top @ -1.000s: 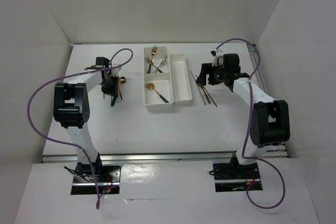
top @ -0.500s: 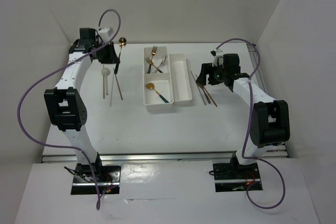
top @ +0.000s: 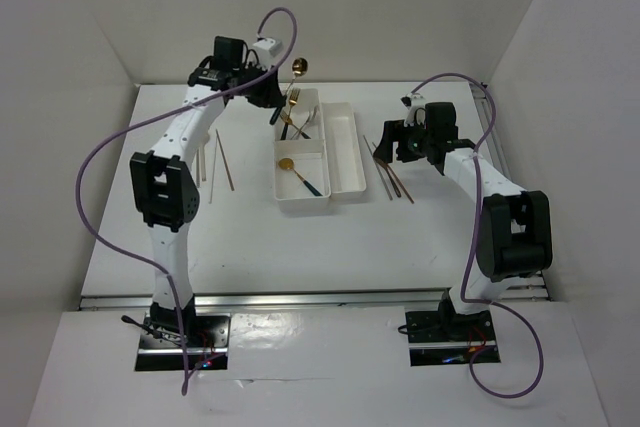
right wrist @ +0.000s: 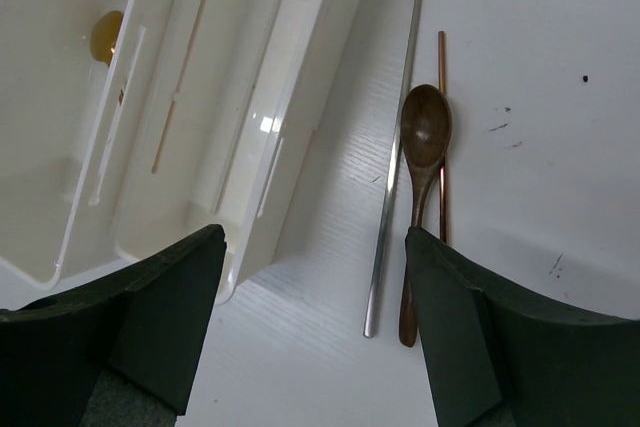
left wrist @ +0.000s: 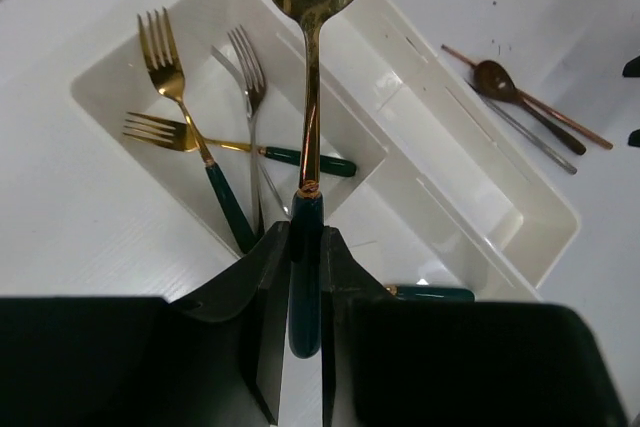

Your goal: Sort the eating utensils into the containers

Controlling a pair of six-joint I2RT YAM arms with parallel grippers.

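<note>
1. clearly, the left claw (left wrist: 305, 247) is clamped on the dark teal handle of a gold-headed spoon (left wrist: 311, 77), jaws nearly together around that slim handle.
2. the spoon juts out from the claw, bowl at the far end, raised above the white rectangular plastic tray (left wrist: 470, 172) by its far squarish compartment.
3. the right claw (right wrist: 315, 317) stands wide apart and holds nothing. it hovers over the white surface (right wrist: 540, 67) just right of the tray's long narrow compartment.
4. the left arm (top: 185, 132) stretches far forward and leans right, wrist near the tray's far left corner. the right arm (top: 480, 182) is bent, forearm angled toward the tray.
5. the left wrist view shows two gold forks with teal handles (left wrist: 175, 72) and a silver fork (left wrist: 250, 82) crossed in the far squarish compartment.
6. the right wrist view shows a brown spoon (right wrist: 423, 147) between a silvery chopstick (right wrist: 392, 147) and a thin brown chopstick (right wrist: 441, 137), close side by side on the surface, apart from the tray.
7. the top view shows a second gold-headed spoon (top: 300, 175) whole in the near squarish compartment. it alone shows thin chopsticks (top: 226, 160) on the surface left of the tray.
</note>
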